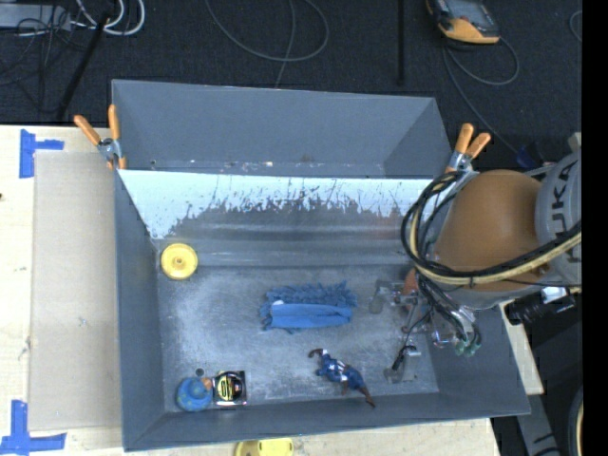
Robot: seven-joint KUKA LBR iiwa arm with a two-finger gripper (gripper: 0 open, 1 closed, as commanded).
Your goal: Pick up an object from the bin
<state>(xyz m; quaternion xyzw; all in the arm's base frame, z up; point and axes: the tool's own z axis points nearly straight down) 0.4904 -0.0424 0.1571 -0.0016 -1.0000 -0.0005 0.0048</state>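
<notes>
Left of the blue bristly brush (pixel 307 310), which lies near the middle of the grey bin (pixel 285 141), a yellow disc (pixel 179 261) sits by the left wall. Below and left of the brush, a round blue object and a small black box with a yellow ring on it rest in the near corner. Just below and right of the brush lies a small blue figure (pixel 340 372). Right of the brush, close beside it but not touching, the gripper (pixel 394 332) hangs under its orange cover (pixel 489 226), fingers spread wide over bare bin floor. The brush and the figure are the things nearest it.
</notes>
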